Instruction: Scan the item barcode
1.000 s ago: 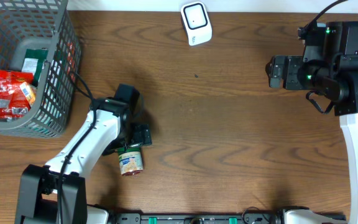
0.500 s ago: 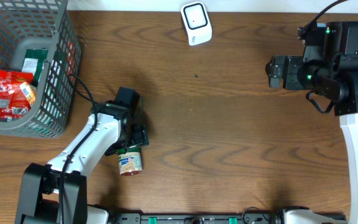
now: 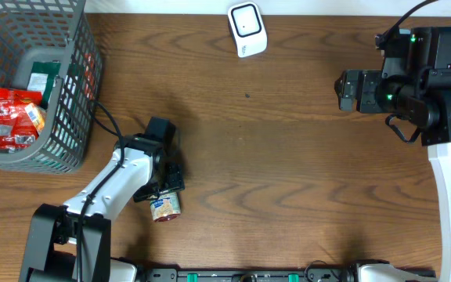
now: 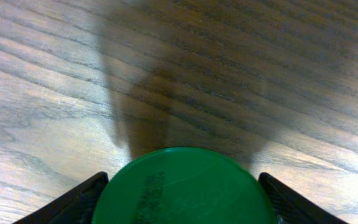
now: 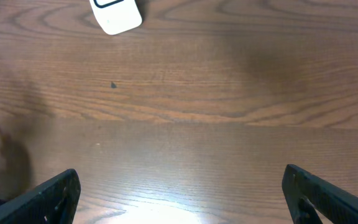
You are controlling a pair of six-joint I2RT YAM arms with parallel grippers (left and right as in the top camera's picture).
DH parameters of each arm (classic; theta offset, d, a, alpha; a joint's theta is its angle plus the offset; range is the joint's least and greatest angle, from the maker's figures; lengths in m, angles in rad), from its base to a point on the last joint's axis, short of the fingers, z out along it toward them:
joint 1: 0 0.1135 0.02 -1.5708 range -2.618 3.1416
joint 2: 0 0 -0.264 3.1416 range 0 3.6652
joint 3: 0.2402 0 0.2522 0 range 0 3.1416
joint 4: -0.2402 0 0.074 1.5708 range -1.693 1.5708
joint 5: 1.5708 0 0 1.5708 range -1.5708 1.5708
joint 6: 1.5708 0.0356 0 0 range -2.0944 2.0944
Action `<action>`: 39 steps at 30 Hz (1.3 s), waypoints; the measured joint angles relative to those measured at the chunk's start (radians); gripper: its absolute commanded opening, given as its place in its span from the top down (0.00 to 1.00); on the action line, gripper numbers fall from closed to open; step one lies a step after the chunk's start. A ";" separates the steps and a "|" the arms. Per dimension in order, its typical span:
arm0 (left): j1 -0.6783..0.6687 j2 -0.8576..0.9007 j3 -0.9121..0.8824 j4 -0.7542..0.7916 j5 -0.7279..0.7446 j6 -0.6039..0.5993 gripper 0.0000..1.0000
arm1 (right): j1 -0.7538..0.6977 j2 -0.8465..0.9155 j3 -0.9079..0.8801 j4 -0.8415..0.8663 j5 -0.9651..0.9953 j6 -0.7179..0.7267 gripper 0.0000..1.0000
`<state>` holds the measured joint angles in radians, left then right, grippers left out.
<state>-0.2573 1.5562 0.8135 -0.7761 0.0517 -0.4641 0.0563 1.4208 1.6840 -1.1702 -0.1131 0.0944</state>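
Can (image 3: 165, 207) sits on the desk (image 3: 288, 157) near the front edge, left of centre, lid facing up; it is standing upright. Its green lid (image 4: 180, 190) fills the bottom of the left wrist view. The left jaws straddle it, one finger (image 4: 67, 202) just beside each edge of the lid. They are partly open, and we cannot tell whether they actually press on the can. Right jaws are spread wide with nothing between them, hovering over bare desk at the far right. White scanner (image 3: 247, 29) lies at the back, centre. Grey basket (image 3: 69, 117) with snack packs (image 3: 12, 117) stands back left.
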 measured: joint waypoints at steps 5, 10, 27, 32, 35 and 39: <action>0.000 0.000 0.000 0.000 0.000 -0.001 0.30 | 0.000 0.000 0.000 0.000 0.000 0.000 0.01; 0.000 -0.013 0.016 0.000 -0.003 -0.004 0.38 | 0.000 0.000 0.000 0.000 0.000 0.000 0.01; -0.023 -0.257 0.042 0.441 -0.006 0.180 0.39 | 0.000 0.000 0.000 0.000 0.000 0.000 0.01; -0.106 -0.256 0.011 0.695 0.006 0.204 0.42 | 0.000 0.000 0.000 0.000 0.000 0.000 0.01; -0.136 -0.256 -0.006 0.791 0.015 0.207 0.42 | 0.000 0.000 0.000 0.000 0.000 0.000 0.01; -0.144 -0.245 -0.008 0.833 0.017 0.199 0.41 | 0.000 0.000 0.000 0.000 0.000 0.000 0.01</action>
<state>-0.4011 1.3109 0.8055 0.0570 0.0685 -0.2649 0.0563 1.4208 1.6840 -1.1702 -0.1131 0.0944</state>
